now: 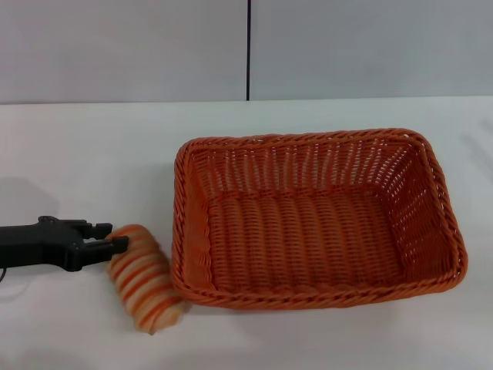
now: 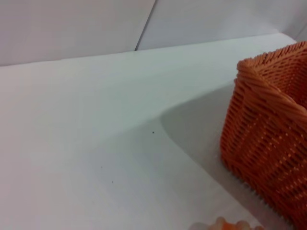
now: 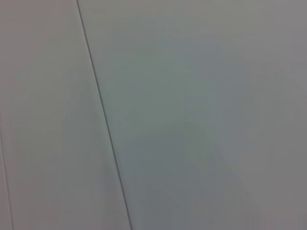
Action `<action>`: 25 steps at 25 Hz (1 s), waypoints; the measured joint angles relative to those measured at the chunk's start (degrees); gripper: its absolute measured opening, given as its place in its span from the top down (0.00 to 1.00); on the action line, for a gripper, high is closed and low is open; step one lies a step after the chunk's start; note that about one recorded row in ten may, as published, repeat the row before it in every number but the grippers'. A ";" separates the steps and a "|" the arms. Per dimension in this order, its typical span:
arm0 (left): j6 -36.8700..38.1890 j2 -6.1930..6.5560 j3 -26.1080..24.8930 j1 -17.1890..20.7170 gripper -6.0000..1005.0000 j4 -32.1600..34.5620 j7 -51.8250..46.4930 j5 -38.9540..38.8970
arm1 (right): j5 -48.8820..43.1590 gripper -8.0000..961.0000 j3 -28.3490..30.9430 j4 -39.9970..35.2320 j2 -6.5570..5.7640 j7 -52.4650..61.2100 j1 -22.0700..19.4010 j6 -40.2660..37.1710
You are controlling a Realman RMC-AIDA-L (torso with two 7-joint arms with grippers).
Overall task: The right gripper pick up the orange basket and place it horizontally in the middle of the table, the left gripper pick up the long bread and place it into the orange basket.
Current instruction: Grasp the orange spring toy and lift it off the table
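The orange basket point(image 1: 308, 223) lies lengthwise across the white table point(image 1: 92, 154), a little right of the middle, with nothing in it. Its corner point(image 2: 268, 139) also shows in the left wrist view. The long bread point(image 1: 145, 279), striped orange and cream, lies on the table just outside the basket's left front corner. A sliver of the bread point(image 2: 225, 224) shows in the left wrist view. My left gripper point(image 1: 112, 237) reaches in from the left, low over the table. It is open, its tips at the bread's far end. The right gripper is out of view.
A grey wall with a dark vertical seam point(image 1: 249, 50) stands behind the table. The right wrist view shows only a grey panel with a seam point(image 3: 103, 124). Bare tabletop point(image 2: 96, 143) stretches left of and behind the basket.
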 joint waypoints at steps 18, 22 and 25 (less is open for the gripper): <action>1.61 0.32 -0.20 2.24 0.65 7.46 3.02 -2.55 | 0.56 0.43 0.85 0.83 0.06 0.00 0.42 0.46; 2.95 0.30 -0.29 2.77 0.68 12.76 1.34 -2.93 | 0.59 0.43 1.04 0.83 0.10 0.00 0.52 0.56; 3.52 0.28 -0.34 3.21 0.75 15.86 0.59 -4.34 | 0.59 0.43 1.38 0.86 0.15 0.00 0.49 0.59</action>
